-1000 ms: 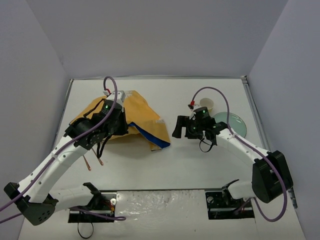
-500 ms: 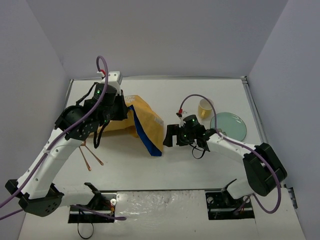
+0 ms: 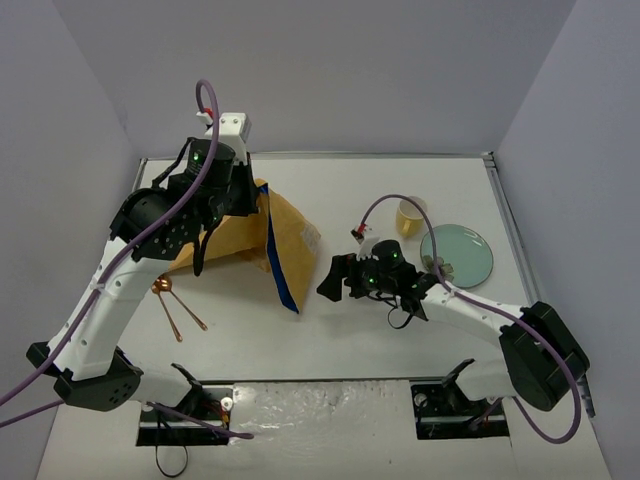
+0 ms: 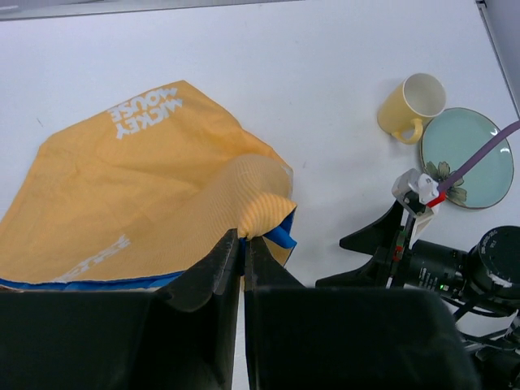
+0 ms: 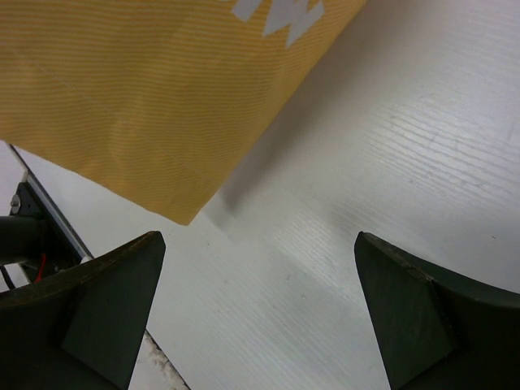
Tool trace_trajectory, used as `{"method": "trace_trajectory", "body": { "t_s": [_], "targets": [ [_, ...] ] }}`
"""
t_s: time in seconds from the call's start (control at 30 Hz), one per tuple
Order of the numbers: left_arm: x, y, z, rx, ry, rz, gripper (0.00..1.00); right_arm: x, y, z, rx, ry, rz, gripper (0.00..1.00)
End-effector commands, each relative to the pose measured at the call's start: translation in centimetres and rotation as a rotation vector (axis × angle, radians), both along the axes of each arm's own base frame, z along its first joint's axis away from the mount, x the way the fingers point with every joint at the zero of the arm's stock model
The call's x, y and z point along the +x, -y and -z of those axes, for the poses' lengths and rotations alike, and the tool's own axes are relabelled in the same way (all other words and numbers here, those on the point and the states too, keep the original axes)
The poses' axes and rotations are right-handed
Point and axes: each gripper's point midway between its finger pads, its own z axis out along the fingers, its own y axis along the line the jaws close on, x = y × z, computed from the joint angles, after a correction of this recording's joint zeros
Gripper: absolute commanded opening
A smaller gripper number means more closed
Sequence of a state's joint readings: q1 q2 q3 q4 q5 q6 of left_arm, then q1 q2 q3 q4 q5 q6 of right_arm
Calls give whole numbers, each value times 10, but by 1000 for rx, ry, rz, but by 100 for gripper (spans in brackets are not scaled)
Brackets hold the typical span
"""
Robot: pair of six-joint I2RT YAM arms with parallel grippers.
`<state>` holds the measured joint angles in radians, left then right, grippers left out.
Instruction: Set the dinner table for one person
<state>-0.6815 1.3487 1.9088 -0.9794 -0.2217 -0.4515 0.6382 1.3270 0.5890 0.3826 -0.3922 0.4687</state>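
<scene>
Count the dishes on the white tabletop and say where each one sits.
2. A pale yellow ceramic mug stands toward the far right of the white table; a round pale green plate lies beside it, further right. The bunched orange-yellow cloth could hide more.

Printed in white capitals on the orange-yellow cloth, near its far corner and upside down in the left wrist view: "MICKEY MOUSE". Lower on the same cloth, a second white print, too creased to read. In the right wrist view, only cut-off white letter fragments, illegible.
</scene>
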Motion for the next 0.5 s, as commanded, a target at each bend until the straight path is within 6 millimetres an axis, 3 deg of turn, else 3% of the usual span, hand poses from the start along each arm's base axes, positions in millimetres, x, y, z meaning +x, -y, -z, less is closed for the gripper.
{"method": "trace_trajectory", "body": {
  "t_s": [0.0, 0.23, 0.47],
  "targets": [
    [6, -2, -40, -39, 111, -11, 0, 4, -29, -39, 134, 115, -53, 100],
    [18, 9, -44, -46, 129, 0, 0, 1, -45, -42, 249, 26, -42, 100],
    [33, 15, -51, -43, 151, -15, 0, -2, -61, -31, 294, -20, -53, 100]
  ]
}}
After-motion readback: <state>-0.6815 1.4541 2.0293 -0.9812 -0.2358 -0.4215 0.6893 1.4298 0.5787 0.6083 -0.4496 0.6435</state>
